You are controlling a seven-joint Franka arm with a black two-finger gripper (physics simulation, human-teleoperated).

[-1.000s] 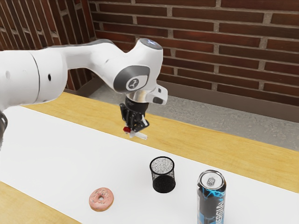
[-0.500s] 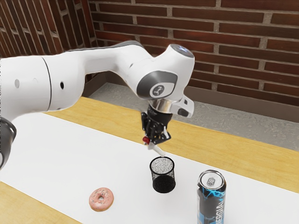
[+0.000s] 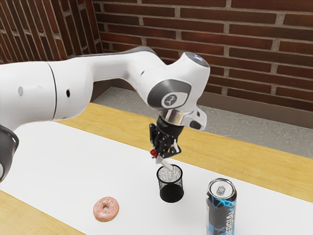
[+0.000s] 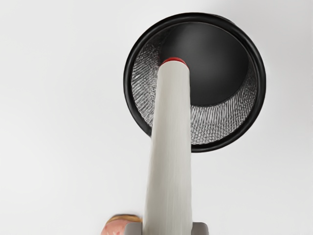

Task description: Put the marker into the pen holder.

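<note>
The jaws, grasping the slanted marker point(image 4: 171, 147), are now lower, its free end over the mesh pen holder point(image 4: 128, 83); steepening, then insertion, seems next.

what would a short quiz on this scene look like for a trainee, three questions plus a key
1. True or false: the pen holder stands upright.
2. Multiple choice: what is the pincer gripping? a) a spoon b) the marker c) a banana
3. Fill in the blank: in the exterior view, the pen holder stands between the donut and the ____.

Key: 1. true; 2. b; 3. can
</note>
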